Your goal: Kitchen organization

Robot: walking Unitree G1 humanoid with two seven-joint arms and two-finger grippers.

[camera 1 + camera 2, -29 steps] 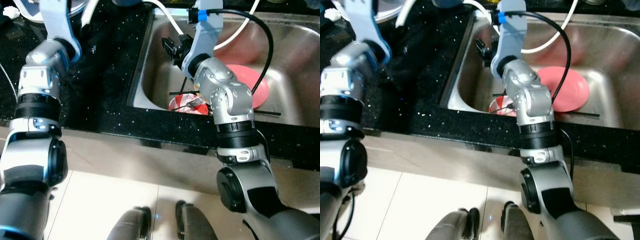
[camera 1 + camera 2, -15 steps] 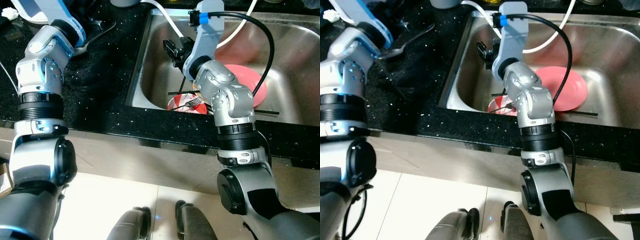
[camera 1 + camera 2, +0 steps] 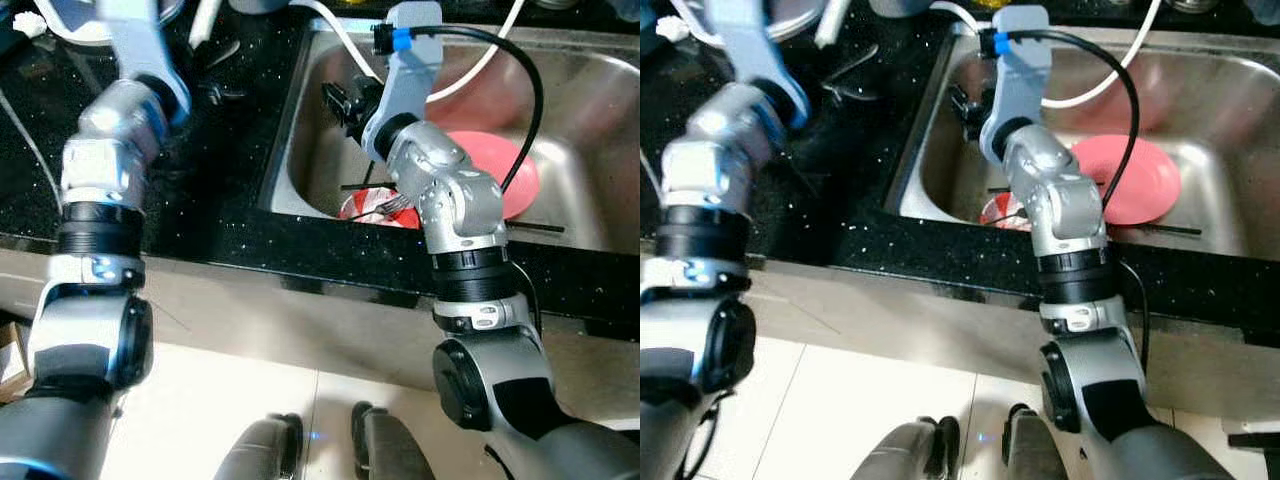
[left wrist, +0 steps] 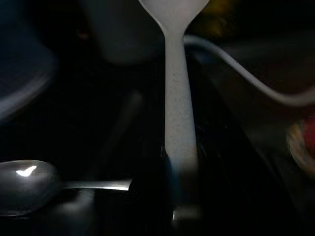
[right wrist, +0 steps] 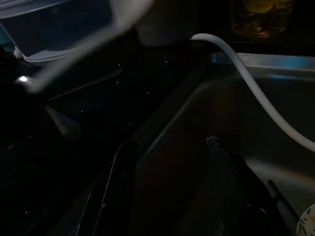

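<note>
The left gripper is clamped on a white spoon, whose handle runs straight out from between the fingers toward a pale cup beyond it. Half a second ago this arm sat farther left over the tabletop with a metal spoon just beside it; now it has swung to the right, and the white spoon shows as a pale stick above its wrist. The metal spoon lies on the dark stone beside and below the gripper — left behind, it seems. So one utensil is lifted and on its way, to the right, toward the sink, while the other waits.

The right gripper hangs over the left side of the sink, fingers apart and holding nothing, much as it did a moment back. Beyond and below it, in the basin, sit a pink plate and a small red-rimmed dish with a fork across it — still to be sorted.
</note>
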